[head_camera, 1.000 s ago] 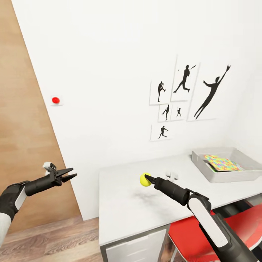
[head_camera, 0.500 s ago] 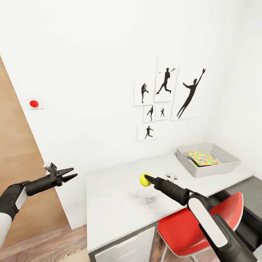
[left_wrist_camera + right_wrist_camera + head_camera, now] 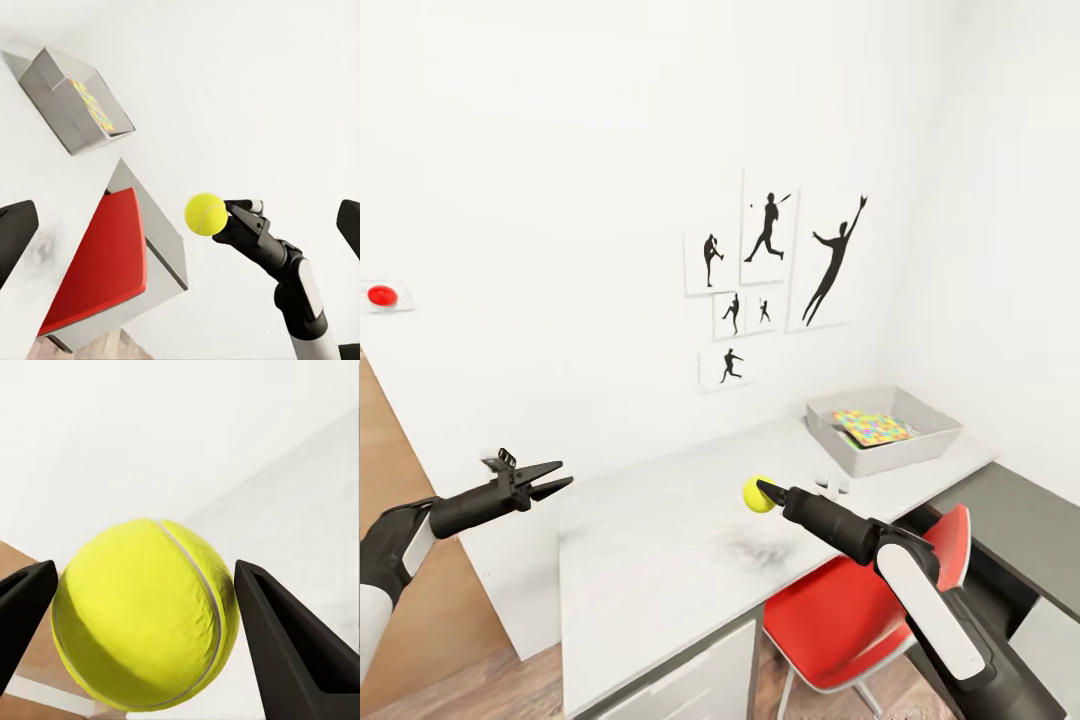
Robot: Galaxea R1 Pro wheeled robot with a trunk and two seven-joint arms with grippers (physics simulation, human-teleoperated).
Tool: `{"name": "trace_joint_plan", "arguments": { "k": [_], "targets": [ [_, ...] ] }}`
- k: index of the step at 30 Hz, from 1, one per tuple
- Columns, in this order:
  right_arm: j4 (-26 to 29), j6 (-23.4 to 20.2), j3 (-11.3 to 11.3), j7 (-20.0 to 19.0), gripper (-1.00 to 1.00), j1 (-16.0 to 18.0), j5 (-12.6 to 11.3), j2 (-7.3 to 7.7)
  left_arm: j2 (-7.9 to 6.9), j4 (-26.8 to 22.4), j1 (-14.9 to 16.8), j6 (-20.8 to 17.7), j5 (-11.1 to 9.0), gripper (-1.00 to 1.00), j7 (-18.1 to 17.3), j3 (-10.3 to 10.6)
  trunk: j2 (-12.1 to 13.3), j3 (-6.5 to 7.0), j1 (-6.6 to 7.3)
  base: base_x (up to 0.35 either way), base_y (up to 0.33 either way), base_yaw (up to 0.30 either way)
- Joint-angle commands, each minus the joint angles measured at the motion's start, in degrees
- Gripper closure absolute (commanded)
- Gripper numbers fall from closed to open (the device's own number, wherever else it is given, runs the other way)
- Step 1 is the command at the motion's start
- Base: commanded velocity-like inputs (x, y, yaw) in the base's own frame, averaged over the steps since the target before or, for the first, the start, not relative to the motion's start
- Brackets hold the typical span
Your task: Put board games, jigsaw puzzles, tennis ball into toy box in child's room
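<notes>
tennis ball [image 3: 142, 615] — fuzzy felt, matt | table [image 3: 660, 560] — smooth, faintly mottled | chair [image 3: 840, 620] — glossy plastic

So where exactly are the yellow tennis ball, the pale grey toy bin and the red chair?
Yellow tennis ball [image 3: 757, 495]: head view, on its visible yellow side.
Pale grey toy bin [image 3: 890, 456]: head view, on its front wall.
Red chair [image 3: 840, 625]: head view, on its seat.
</notes>
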State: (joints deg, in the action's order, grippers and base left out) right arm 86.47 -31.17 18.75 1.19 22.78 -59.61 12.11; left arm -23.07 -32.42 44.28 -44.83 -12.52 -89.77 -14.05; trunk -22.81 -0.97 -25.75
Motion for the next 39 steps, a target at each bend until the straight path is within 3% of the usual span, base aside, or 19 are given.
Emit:
{"name": "trace_joint_plan", "arguments": {
  "k": [1, 14, 31, 39],
  "targets": [
    [0.0, -0.1, 0.1, 0.1, 1.00, 0.1, -0.2, 0.02, -0.01, 0.0, 0.0, -0.6, 0.0, -1.00, -0.2, 0.0, -0.1, -0.05, -0.04, 0.000, 0.000, -0.251],
    [0.0, 0.0, 0.1, 0.1, 1.00, 0.1, -0.2, 0.08, -0.12, 0.0, 0.0, -0.6, 0.0, -1.00, -0.2, 0.0, -0.1, 0.56, -0.04, 0.000, 0.000, -0.243],
    [0.1, 0.1, 0.2, 0.0, 1.00, 0.1, -0.2, -0.02, -0.32, 0.0, 0.0, -0.5, -0.1, -1.00, -0.2, 0.0, -0.1, 1.02, -0.04, 0.000, -0.001, -0.084],
    [0.0, 0.1, 0.2, 0.0, 1.00, 0.1, -0.2, -0.03, -0.32, 0.0, 0.0, -0.6, -0.1, -1.00, -0.2, 0.0, -0.1, 1.49, -0.04, 0.000, -0.207, -0.197]
  ]
}}
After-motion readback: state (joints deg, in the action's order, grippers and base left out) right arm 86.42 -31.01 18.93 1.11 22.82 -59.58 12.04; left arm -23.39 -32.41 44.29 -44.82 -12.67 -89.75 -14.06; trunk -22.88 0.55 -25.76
